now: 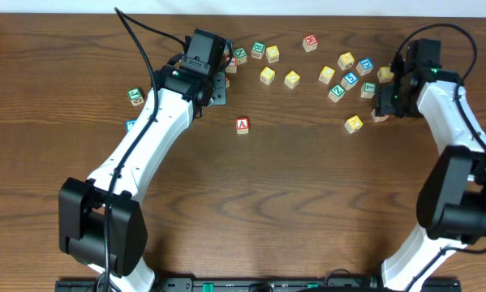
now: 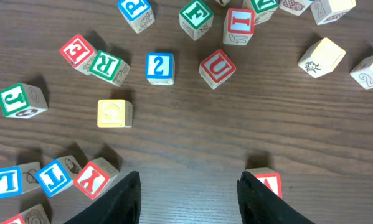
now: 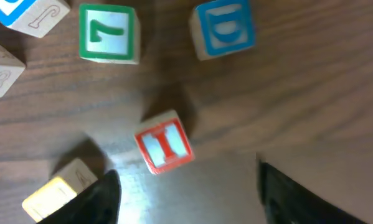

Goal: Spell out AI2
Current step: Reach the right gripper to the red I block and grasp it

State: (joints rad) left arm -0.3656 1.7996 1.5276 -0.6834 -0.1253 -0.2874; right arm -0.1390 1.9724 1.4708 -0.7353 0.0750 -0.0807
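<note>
One red A cube (image 1: 242,125) sits apart on the table (image 1: 307,203), its letter upright from overhead. One blue 2 cube (image 2: 159,67), readable only in the left wrist view, stands upright ahead of the left gripper (image 2: 189,186), whose fingers are apart over bare wood. The right wrist view shows a red I cube (image 3: 164,149), slightly tilted, just ahead of the right gripper (image 3: 186,180), whose fingers are apart and not touching it.

We note wood-grain desk (image 2: 192,143). Red "U" cube (image 2: 217,67) near green "F" cube (image 2: 196,17); yellow-faced cube (image 2: 114,113) apart. Green "7" cube (image 3: 108,34) near blue-framed cube (image 3: 223,30).
</note>
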